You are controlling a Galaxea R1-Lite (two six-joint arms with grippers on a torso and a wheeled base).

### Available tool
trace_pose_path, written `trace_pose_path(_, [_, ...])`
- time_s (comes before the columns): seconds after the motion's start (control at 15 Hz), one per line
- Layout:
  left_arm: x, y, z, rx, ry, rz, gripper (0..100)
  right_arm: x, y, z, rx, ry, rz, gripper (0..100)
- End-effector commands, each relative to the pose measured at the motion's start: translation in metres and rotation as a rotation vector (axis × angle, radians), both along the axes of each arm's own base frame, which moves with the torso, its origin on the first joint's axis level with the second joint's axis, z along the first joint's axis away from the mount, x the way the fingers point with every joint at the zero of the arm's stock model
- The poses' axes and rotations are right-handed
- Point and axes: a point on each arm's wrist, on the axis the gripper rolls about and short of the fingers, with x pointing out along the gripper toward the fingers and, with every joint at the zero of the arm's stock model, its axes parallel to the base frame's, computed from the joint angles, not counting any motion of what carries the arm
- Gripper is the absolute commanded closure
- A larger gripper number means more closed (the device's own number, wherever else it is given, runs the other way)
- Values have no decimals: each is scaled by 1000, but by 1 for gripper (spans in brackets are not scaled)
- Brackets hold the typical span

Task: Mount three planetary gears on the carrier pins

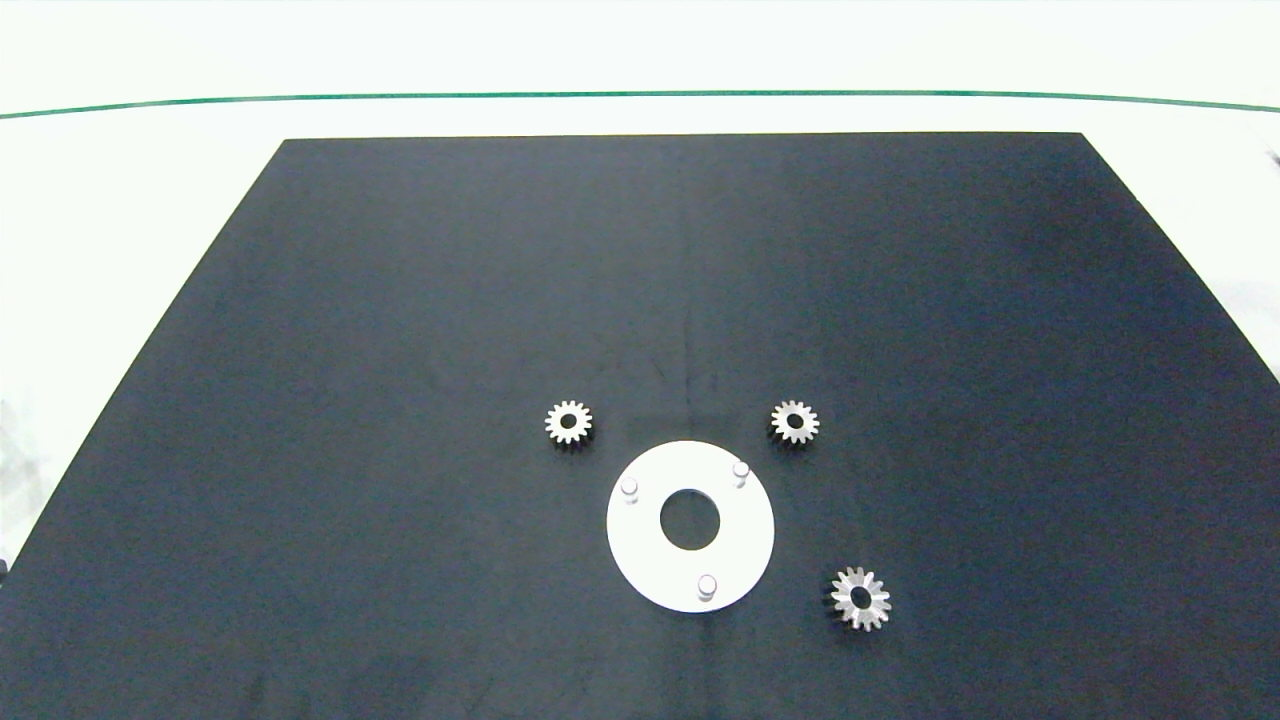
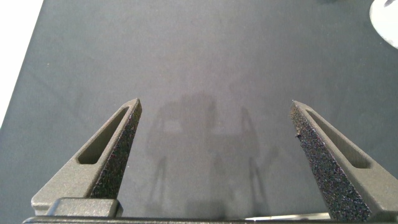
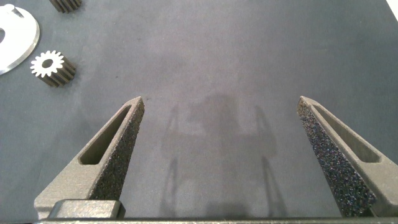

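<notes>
ringing the white disc (image 1: pixel 640 560) — three planetary gears (image 1: pixel 569 423); both pincers (image 2: pixel 214 106) (image 3: pixel 221 102) released.

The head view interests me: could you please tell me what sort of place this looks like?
Probably a robotics test bench rather than a workshop: a plain black mat on a white table, with only a white carrier disc and three small metal gears laid around it. Both open tools hover over bare mat.

You see only a sliver of the white disc (image 2: pixel 387 22) at the left wrist picture's edge, the disc half cropped in the right wrist view, a gear (image 3: pixel 65 5) beyond the disc cut off, both arms outside the head view.
</notes>
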Motion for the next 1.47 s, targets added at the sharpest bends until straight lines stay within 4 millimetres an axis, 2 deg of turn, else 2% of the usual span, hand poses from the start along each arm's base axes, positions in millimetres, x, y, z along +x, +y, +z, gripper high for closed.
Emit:
trace_pose_path(0.07, [0, 0, 0, 1, 1, 0, 0, 0, 0, 0, -4, 0, 1, 0])
trace_pose_path(0.87, [0, 0, 1, 18, 1, 17, 0, 0, 0, 0, -27, 4, -13, 0])
trace_pose_path(1.0, [5, 0, 3, 39, 63, 31, 0, 0, 0, 2, -61, 29, -12, 0])
trace_pose_path(1.13, [7, 0, 3, 59, 97, 27, 0, -4, 0, 12, -77, 68, 20, 0])
trace_pose_path(1.27, [15, 0, 5, 84, 188, 13, 0, 0, 0, 39, -79, 135, 92, 0])
trace_pose_path(1.47, [16, 0, 5, 84, 205, 10, 0, 17, 1, 75, -81, 193, 146, 0])
